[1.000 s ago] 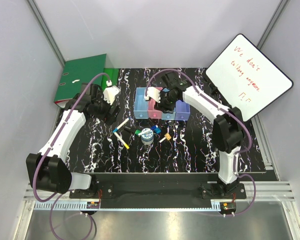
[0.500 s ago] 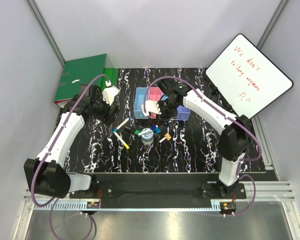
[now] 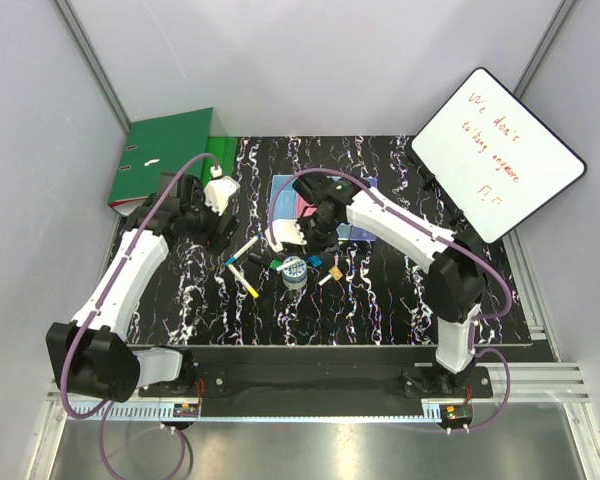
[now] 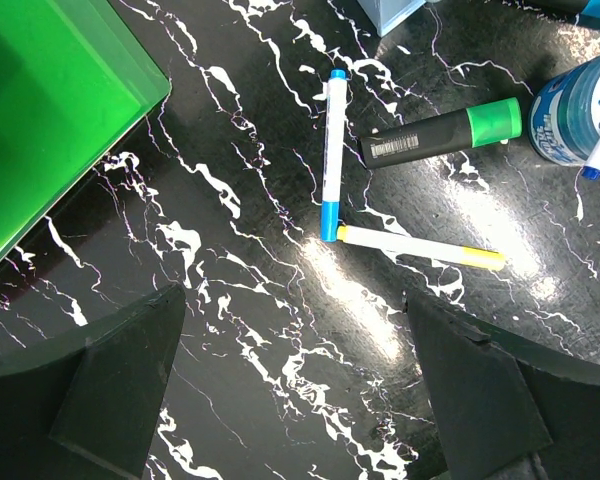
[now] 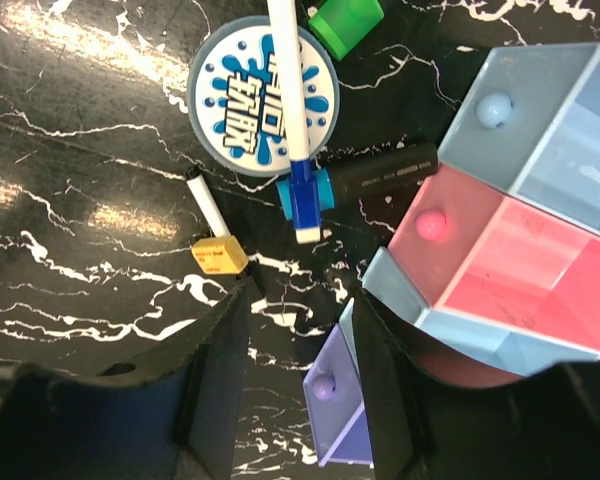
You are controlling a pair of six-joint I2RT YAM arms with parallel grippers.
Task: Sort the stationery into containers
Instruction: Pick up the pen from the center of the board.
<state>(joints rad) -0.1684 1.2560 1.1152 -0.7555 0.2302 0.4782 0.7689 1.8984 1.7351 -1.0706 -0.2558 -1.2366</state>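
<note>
Stationery (image 3: 242,248), thin white markers and coloured bits, lies mid-frame; right gripper (image 5: 300,310) hovers over it, left gripper (image 4: 295,310) waits, both jaws apart, empty. Likely next: descend, pinch one.

Bin row (image 3: 283,196) at back ctr of table (image 3: 380,300); round tub (image 3: 294,270) in front w/ marker (image 5: 285,80) across its top. Two more markers (image 4: 330,155) L of tub. Ring binder (image 3: 165,155) back-L, whiteboard (image 3: 495,150) back-R.

Black marbled table (image 3: 380,300) — markers (image 4: 331,150), round tub (image 5: 225,90), bins (image 5: 480,270), green binder (image 4: 50,110).

Glossy black marbled table (image 4: 280,330); translucent smooth plastic bins (image 5: 520,240).
</note>
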